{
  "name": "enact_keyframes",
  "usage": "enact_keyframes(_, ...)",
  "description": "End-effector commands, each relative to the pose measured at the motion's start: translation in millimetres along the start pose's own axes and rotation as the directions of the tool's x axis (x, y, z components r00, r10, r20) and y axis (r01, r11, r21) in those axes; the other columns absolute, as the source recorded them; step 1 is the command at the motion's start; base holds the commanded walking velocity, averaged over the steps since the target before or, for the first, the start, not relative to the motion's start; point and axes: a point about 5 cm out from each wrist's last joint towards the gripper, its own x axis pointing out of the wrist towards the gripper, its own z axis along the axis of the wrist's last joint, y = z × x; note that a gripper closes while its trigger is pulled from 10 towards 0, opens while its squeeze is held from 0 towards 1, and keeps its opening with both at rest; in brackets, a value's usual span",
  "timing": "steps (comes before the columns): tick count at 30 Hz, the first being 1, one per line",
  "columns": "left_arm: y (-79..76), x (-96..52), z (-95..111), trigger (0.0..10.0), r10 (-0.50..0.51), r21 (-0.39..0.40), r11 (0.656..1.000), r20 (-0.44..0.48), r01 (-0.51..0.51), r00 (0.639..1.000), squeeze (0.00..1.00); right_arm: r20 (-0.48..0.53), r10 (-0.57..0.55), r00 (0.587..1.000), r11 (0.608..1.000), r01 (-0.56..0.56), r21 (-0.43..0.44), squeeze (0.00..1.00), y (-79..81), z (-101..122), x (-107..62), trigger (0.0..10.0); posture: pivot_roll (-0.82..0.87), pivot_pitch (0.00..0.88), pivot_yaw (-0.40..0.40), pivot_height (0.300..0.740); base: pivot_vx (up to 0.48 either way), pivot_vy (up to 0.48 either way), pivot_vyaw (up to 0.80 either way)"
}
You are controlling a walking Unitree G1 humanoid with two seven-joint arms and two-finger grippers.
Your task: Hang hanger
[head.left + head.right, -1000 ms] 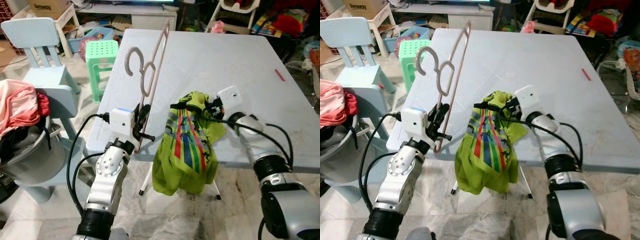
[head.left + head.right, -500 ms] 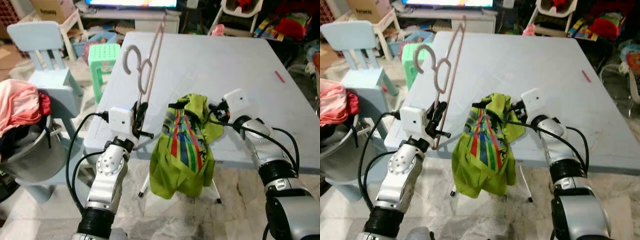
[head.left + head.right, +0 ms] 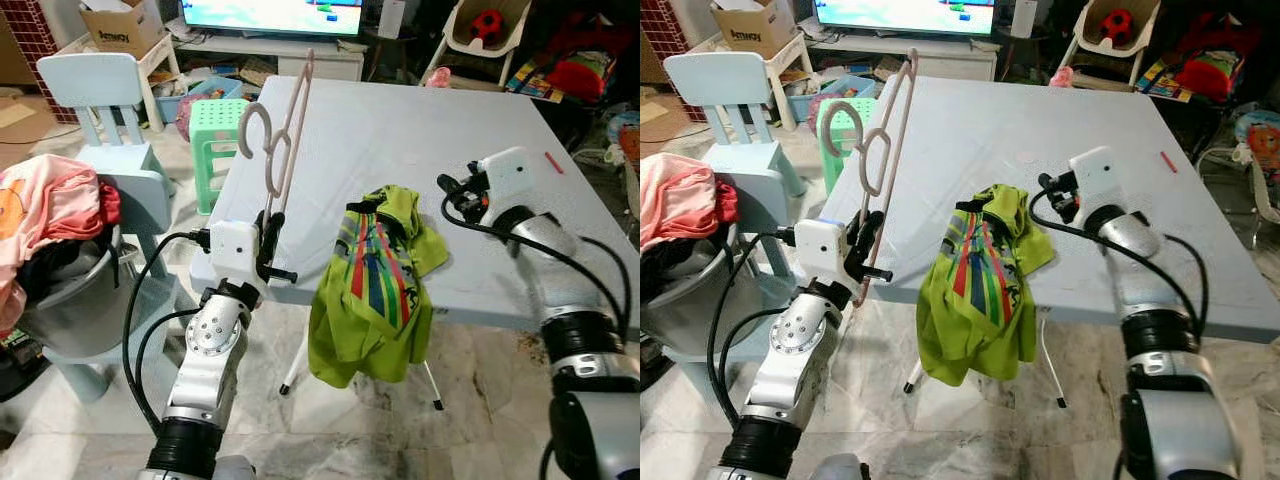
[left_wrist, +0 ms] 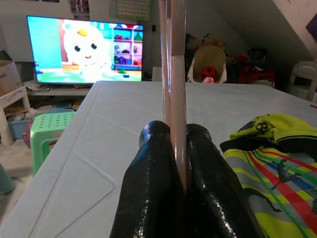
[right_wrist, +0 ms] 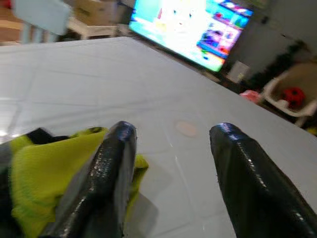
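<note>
Left gripper (image 3: 272,240) is clamped on the thin pale pink plastic hanger (image 3: 283,150), held upright at the grey table (image 3: 400,140) edge. The hanger looks light, stiff, slippery; low rod grip fine (may swivel). Right gripper (image 5: 171,163) is spread, empty, just beside the green striped shirt (image 3: 378,290) draped over the edge. Blue chair (image 3: 100,100) and green stool (image 3: 215,110) crowd the left.

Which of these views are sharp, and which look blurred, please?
Both eye views are sharp and evenly lit; the left wrist view is crisp on the hanger; the right wrist view is soft, its fingers and shirt smeared, the TV glaring.
</note>
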Motion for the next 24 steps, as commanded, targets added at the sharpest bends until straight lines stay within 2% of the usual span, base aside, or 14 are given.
enact_keyframes(1, -0.4, -0.9, -0.7, 10.0, -0.002, 0.006, 1.000, -0.005, 0.002, 1.000, 0.00, -0.004, 0.093, 0.996, 0.995, -0.093, 0.044, 1.00, -2.2, 1.3, -8.6, 10.0, 0.00, 0.000, -0.015, 0.740, 0.000, 0.000, 0.00)
enact_keyframes(4, -1.5, -1.8, -1.6, 10.0, -0.006, 0.005, 1.000, -0.009, 0.006, 1.000, 0.00, -0.007, 0.233, 0.972, 0.970, -0.232, 0.071, 1.00, -0.8, 2.2, -20.8, 10.0, 0.00, 0.000, -0.012, 0.740, 0.000, 0.000, 0.00)
enact_keyframes(6, -2.1, -2.4, -1.9, 10.0, -0.008, 0.003, 1.000, -0.011, 0.009, 1.000, 0.00, -0.021, 0.337, 0.941, 0.939, -0.334, 0.083, 1.00, 1.9, 2.3, -30.5, 10.0, 0.00, 0.000, -0.009, 0.740, 0.000, 0.000, 0.00)
enact_keyframes(7, -2.1, -2.6, -1.8, 10.0, -0.010, 0.004, 1.000, -0.012, 0.010, 1.000, 0.00, -0.041, 0.424, 0.905, 0.905, -0.421, 0.069, 1.00, 5.9, 1.7, -39.1, 10.0, 0.00, 0.000, -0.007, 0.740, 0.000, 0.000, 0.00)
enact_keyframes(8, -1.7, -2.8, -1.9, 10.0, -0.012, 0.004, 1.000, -0.014, 0.012, 1.000, 0.00, -0.065, 0.488, 0.871, 0.872, -0.482, 0.083, 0.20, 9.0, -1.0, -46.8, 10.0, 0.00, 0.000, -0.007, 0.740, 0.000, 0.000, 0.00)
enact_keyframes(9, -1.7, -2.8, -1.9, 10.0, -0.012, 0.004, 1.000, -0.014, 0.012, 1.000, 0.00, -0.065, 0.488, 0.871, 0.872, -0.482, 0.083, 0.20, 9.0, -1.0, -46.8, 10.0, 0.00, 0.000, -0.007, 0.740, 0.000, 0.000, 0.00)
enact_keyframes(10, -1.4, -2.9, -1.9, 10.0, -0.012, 0.005, 1.000, -0.014, 0.012, 1.000, 0.00, -0.071, 0.505, 0.860, 0.862, -0.498, 0.095, 0.00, 9.9, -1.8, -49.0, 10.0, 0.00, 0.000, -0.006, 0.740, 0.000, 0.000, 0.00)
enact_keyframes(12, -0.8, -3.0, -1.7, 10.0, -0.013, 0.005, 1.000, -0.014, 0.013, 1.000, 0.00, -0.087, 0.547, 0.833, 0.836, -0.536, 0.120, 0.00, 13.3, -5.3, -54.3, 10.0, 0.01, 0.000, -0.005, 0.740, 0.000, 0.000, 0.00)
enact_keyframes(13, -0.7, -3.1, -1.9, 10.0, -0.013, 0.005, 1.000, -0.016, 0.014, 1.000, 0.00, -0.127, 0.572, 0.810, 0.819, -0.554, 0.153, 0.00, 21.9, -16.9, -58.1, 10.0, 0.01, 0.000, -0.004, 0.740, 0.000, 0.000, 0.00)
enact_keyframes(16, -0.9, -3.0, -1.9, 10.0, -0.015, 0.005, 1.000, -0.017, 0.015, 1.000, 0.00, -0.152, 0.576, 0.803, 0.816, -0.552, 0.173, 0.00, 28.3, -24.5, -59.0, 10.0, 0.01, 0.000, -0.004, 0.740, 0.000, 0.000, 0.00)
enact_keyframes(17, -2.0, -3.2, -1.8, 10.0, -0.018, 0.004, 1.000, -0.019, 0.018, 1.000, 0.00, -0.156, 0.597, 0.787, 0.799, -0.564, 0.209, 0.00, 39.9, -32.6, -59.8, 10.0, 0.01, 0.000, -0.002, 0.740, 0.000, 0.000, 0.00)
enact_keyframes(19, -2.7, -3.5, -1.9, 10.0, -0.023, 0.003, 1.000, -0.021, 0.023, 1.000, 0.00, -0.162, 0.607, 0.778, 0.789, -0.566, 0.239, 0.00, 49.7, -38.6, -60.6, 10.0, 0.01, 0.000, -0.002, 0.740, 0.000, 0.000, 0.00)
enact_keyframes(22, -3.1, -4.1, -2.2, 10.0, -0.026, 0.003, 1.000, -0.024, 0.026, 0.999, 0.00, -0.180, 0.599, 0.780, 0.794, -0.551, 0.257, 0.00, 58.0, -45.6, -59.6, 10.0, 0.01, 0.000, -0.002, 0.740, 0.000, 0.000, 0.00)
enact_keyframes(24, -1.8, -6.3, -2.9, 10.0, -0.028, 0.007, 1.000, -0.029, 0.028, 0.999, 0.00, -0.205, 0.587, 0.783, 0.804, -0.533, 0.264, 0.00, 74.3, -54.2, -58.5, 10.0, 0.02, 0.000, -0.002, 0.740, 0.000, 0.000, 0.00)
